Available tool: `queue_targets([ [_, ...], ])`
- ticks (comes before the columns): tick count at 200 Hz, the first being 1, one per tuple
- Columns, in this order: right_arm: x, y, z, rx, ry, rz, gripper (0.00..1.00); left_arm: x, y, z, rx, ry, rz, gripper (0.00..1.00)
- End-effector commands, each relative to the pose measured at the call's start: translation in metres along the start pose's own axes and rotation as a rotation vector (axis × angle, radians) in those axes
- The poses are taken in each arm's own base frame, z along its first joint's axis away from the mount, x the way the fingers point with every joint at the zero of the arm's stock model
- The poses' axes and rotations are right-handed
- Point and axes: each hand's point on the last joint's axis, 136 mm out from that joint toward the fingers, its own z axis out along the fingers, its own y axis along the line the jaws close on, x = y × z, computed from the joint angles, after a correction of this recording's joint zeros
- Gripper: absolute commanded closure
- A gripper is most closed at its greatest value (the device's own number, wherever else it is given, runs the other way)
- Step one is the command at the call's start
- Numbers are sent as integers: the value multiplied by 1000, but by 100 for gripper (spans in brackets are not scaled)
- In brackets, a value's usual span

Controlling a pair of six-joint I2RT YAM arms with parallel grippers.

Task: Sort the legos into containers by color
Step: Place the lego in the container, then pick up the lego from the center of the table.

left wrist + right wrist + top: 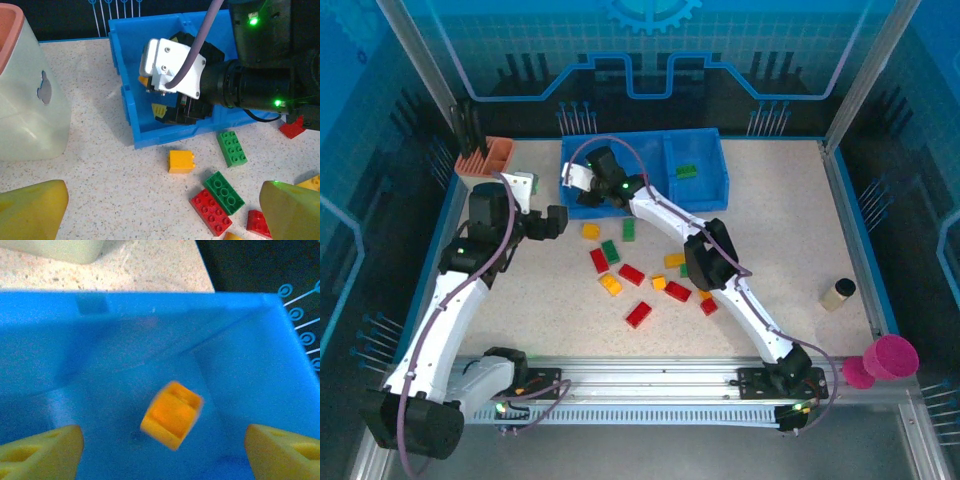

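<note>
Right pincer (161, 452) stood parted and empty; an orange brick (171, 414) was loose inside the tray (125, 330). Straight-up withdrawal was advisable.

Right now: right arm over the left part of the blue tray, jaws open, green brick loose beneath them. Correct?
One thing is off: the brick is yellow-orange, not green. The right wrist view shows it lying free between the open jaws, inside the blue tray. The rest stands: the right arm is over the left part of the tray.
</note>
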Motion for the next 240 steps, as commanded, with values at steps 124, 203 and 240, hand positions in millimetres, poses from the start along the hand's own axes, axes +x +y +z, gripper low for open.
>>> queue_targets([
  [124, 15, -140, -274, 379, 113, 539, 0, 85, -18, 116, -114, 293, -18, 1],
  [203, 87, -98, -397, 396, 231, 615, 0, 119, -38, 176, -91, 475, -71, 2],
  [240, 112, -100, -405, 409, 229, 693, 0, 121, -41, 195, -104, 508, -111, 6],
])
